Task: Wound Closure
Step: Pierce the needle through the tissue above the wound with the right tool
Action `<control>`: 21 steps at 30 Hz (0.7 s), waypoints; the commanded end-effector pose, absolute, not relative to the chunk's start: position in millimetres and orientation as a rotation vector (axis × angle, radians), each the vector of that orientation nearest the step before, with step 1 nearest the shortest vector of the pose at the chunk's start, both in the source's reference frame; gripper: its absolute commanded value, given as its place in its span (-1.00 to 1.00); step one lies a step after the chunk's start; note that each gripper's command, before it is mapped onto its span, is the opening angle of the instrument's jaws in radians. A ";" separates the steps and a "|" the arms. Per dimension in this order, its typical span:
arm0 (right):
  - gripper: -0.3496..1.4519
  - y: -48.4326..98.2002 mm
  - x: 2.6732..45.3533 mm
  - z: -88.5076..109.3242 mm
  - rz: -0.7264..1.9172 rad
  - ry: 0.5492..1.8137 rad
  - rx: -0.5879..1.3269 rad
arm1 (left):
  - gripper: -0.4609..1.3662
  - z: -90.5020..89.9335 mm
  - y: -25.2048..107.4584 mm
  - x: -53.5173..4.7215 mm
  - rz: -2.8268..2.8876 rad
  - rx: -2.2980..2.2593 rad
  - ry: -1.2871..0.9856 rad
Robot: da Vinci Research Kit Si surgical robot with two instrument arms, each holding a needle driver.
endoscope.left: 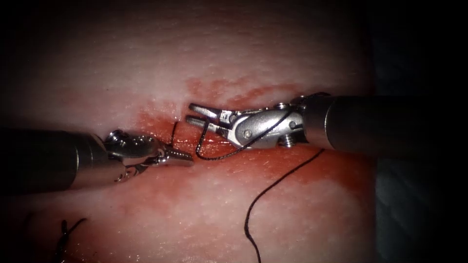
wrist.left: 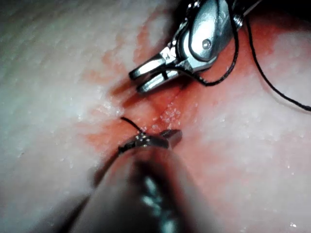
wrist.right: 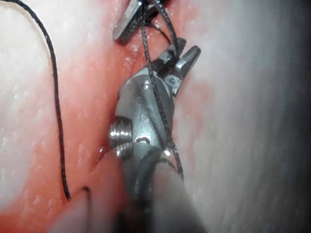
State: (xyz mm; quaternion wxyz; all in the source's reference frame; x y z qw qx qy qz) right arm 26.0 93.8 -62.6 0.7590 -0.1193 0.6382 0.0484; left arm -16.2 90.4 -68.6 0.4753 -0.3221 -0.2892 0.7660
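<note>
I see pale pork-belly tissue (endoscope.left: 146, 63), red fluid (endoscope.left: 234, 97) round the cut | thin black thread (endoscope.left: 273, 187) loops over my right steel tool (endoscope.left: 191, 113), jaws parted, gripping nothing | left steel tool (endoscope.left: 187, 158), jaws closed beside a short thread end at the cut | needle unseen.

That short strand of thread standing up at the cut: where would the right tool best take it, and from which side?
Probably its free upper stretch, from the endoscope's right. The thread stands nearly upright above the left tool, whose shut fingers seem to hide its base. The right tool, open, holding nothing, a loop draped over it, faces it.
</note>
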 end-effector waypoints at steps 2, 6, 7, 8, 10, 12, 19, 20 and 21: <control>-1.00 94.5 26.0 -63.1 0.105 1.393 -0.257 | -0.60 -67.6 89.6 -16.6 1.903 -0.740 -0.711; -1.00 95.6 26.1 -63.6 0.105 1.397 -0.251 | -0.59 -67.0 89.1 -16.5 1.908 -0.721 -0.718; -1.00 95.9 26.1 -63.7 0.107 1.396 -0.249 | -0.59 -67.0 89.0 -16.4 1.910 -0.719 -0.718; -1.00 96.0 26.2 -63.8 0.107 1.396 -0.248 | -0.60 -67.0 89.1 -16.3 1.913 -0.716 -0.718; -1.00 96.4 26.2 -63.7 0.108 1.400 -0.247 | -0.59 -67.1 89.0 -15.9 1.924 -0.702 -0.716; -1.00 96.6 26.2 -63.6 0.109 1.400 -0.246 | -0.59 -67.1 89.0 -15.6 1.929 -0.685 -0.714; -1.00 98.0 26.3 -63.2 0.169 1.409 -0.212 | -0.59 -67.2 88.6 -14.6 1.930 -0.670 -0.720; -1.00 98.3 26.3 -63.2 0.174 1.410 -0.216 | -0.59 -67.2 88.4 -14.5 1.932 -0.668 -0.720; -1.00 98.4 26.3 -63.2 0.176 1.411 -0.218 | -0.59 -67.3 88.3 -14.3 1.934 -0.665 -0.719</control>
